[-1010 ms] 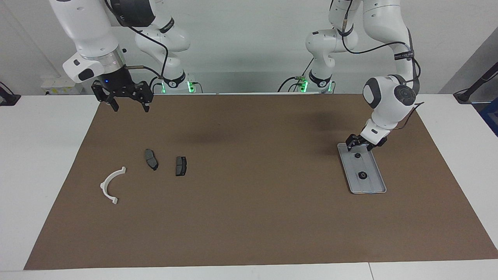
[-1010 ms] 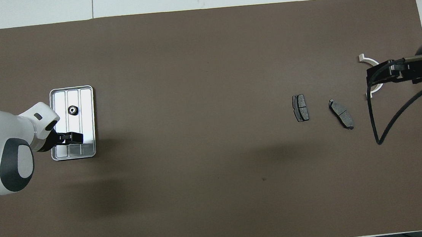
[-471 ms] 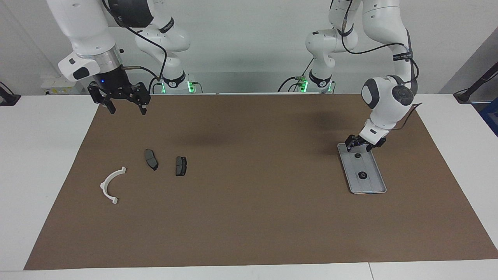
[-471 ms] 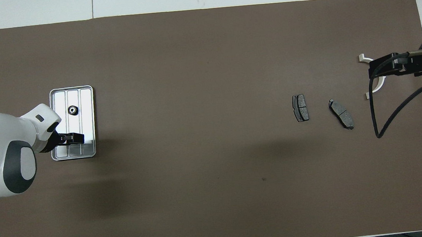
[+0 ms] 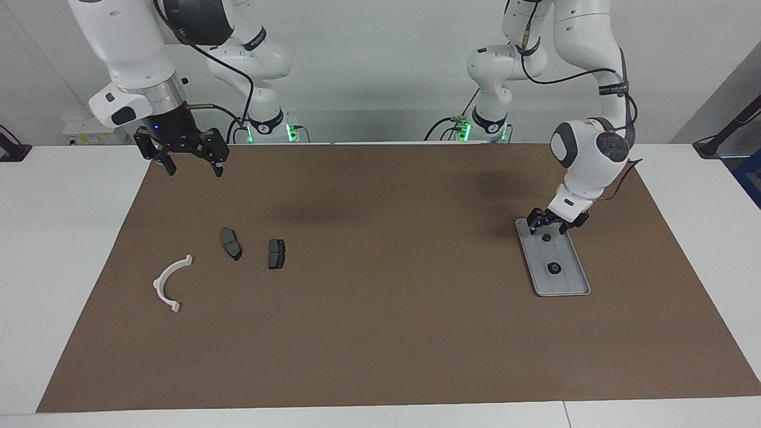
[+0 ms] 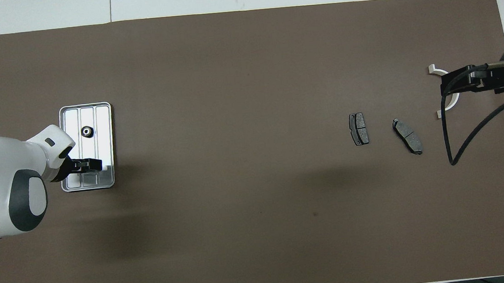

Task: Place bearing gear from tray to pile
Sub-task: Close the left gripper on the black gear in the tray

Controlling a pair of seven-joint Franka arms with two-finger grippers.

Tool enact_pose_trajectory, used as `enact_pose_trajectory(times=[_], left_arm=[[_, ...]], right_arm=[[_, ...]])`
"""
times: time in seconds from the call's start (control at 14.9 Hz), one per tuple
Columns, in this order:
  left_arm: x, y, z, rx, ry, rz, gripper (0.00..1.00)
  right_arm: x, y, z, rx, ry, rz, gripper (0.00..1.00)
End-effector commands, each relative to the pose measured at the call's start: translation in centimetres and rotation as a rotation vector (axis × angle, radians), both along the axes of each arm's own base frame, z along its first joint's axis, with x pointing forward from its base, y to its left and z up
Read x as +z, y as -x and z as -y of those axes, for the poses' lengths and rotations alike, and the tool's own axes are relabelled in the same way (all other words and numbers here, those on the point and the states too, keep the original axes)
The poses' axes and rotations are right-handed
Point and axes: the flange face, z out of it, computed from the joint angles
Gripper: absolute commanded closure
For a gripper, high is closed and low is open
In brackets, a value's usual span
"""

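- Left pincer (image 5: 549,224): you find it low at the right of the facing frame, over the upper end of the tray (image 5: 569,280). Its fingers are spread and grip nothing.
- Tray: it lies flat on the brown mat (image 5: 380,333), at the mid-left of the overhead frame (image 6: 100,123).
- Bearing gear (image 5: 546,238): it sits on the tray just below the left pincer's tips in the facing frame. The overhead frame hides it under that pincer (image 6: 86,165).
- Second bearing gear (image 5: 554,267): it also sits on the tray, lower in the facing frame and apart from the first. It shows clearly from overhead (image 6: 87,131).
- Pile: a white bracket (image 5: 169,284) and two dark pads (image 5: 230,244) (image 5: 276,254) lie at the mid-left of the facing frame, each apart from the others and well apart from the tray.
- Right pincer (image 5: 193,169): it hangs raised at the upper left of the facing frame, over the mat's edge, with its fingers spread and holding nothing. From overhead it covers part of the bracket (image 6: 432,69).
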Motion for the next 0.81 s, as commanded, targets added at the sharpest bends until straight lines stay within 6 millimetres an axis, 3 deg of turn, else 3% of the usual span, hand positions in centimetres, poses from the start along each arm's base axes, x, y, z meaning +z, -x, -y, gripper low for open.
enact_pose_trajectory(times=[0.0, 0.34, 0.61, 0.67, 0.74], left_arm=[[-0.7, 0.1, -0.1, -0.008, 0.004, 0.019, 0.12], [-1.5, -0.1, 0.0, -0.008, 0.003, 0.021, 0.13], [-1.5, -0.2, 0.1, -0.007, 0.003, 0.027, 0.59], [-1.3, -0.4, 0.1, 0.000, 0.004, 0.027, 0.83], [-0.8, -1.2, 0.3, 0.000, 0.004, 0.030, 1.00]], right_arm=[[0.0, 0.6, 0.1, -0.009, -0.029, -0.003, 0.00], [0.1, 0.4, -0.9, 0.008, -0.029, 0.012, 0.00], [0.1, 0.4, -1.1, 0.012, -0.029, 0.009, 0.00], [0.0, 0.5, -1.1, 0.012, -0.029, 0.006, 0.00], [0.1, 0.6, -1.1, 0.012, -0.029, 0.003, 0.00]])
